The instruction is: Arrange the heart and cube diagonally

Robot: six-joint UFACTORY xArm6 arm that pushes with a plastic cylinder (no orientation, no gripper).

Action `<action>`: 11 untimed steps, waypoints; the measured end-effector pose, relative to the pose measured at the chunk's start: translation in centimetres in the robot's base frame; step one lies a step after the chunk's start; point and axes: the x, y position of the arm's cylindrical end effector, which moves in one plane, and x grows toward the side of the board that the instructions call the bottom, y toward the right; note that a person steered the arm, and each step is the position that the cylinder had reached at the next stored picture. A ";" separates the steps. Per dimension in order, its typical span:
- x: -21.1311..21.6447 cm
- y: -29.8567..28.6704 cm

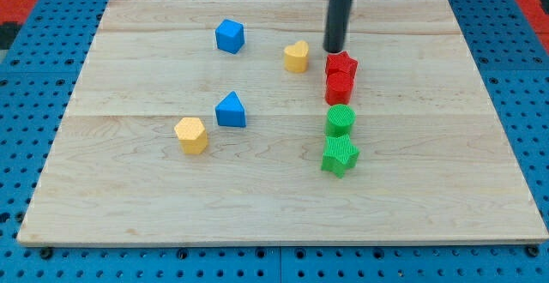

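Note:
A yellow heart (297, 57) lies on the wooden board (129, 189) at upper centre. A blue cube (230, 36) lies up and to the view's left of it, apart from it. My tip (334, 50) rests on the board just to the right of the yellow heart and just above a red star-shaped block (341, 63). It touches neither that I can tell.
A second red block (340, 86) sits right below the red star. A green cylinder (340, 119) and a green star (340, 155) stand below those. A blue triangular block (231, 111) and a yellow hexagon (191, 135) lie at centre left.

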 end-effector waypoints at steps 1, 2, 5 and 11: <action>0.0 -7.4; 2.0 -8.9; 3.8 -3.8; -0.5 -5.5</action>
